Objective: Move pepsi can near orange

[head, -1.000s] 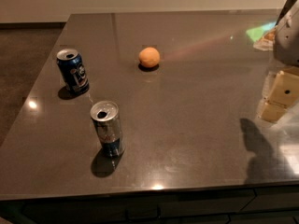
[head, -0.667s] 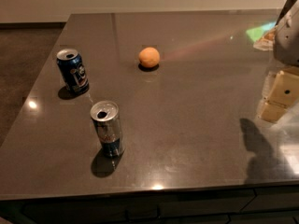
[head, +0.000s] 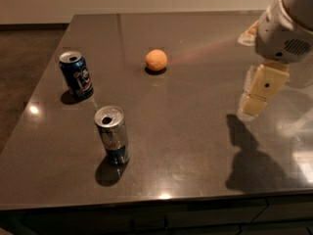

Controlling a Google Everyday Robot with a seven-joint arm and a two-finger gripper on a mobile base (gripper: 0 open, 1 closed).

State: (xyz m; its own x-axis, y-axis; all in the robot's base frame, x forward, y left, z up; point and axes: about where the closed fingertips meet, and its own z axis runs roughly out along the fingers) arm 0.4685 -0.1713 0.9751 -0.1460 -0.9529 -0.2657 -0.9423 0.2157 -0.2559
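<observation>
The pepsi can (head: 76, 75) stands upright at the left of the dark table, dark blue with a round logo and an open silver top. The orange (head: 156, 60) sits toward the back middle of the table, well to the right of the can. My gripper (head: 261, 91) hangs from the white arm (head: 283, 28) over the right side of the table. It is far from both the can and the orange and holds nothing that I can see.
A taller silver-and-blue can (head: 113, 134) stands upright near the front left, below the pepsi can. The table's front edge (head: 161, 199) and left edge are close to the cans. The gripper's shadow lies on the table's right front.
The arm and gripper have moved left, further over the table. The cans and the orange have not moved.
</observation>
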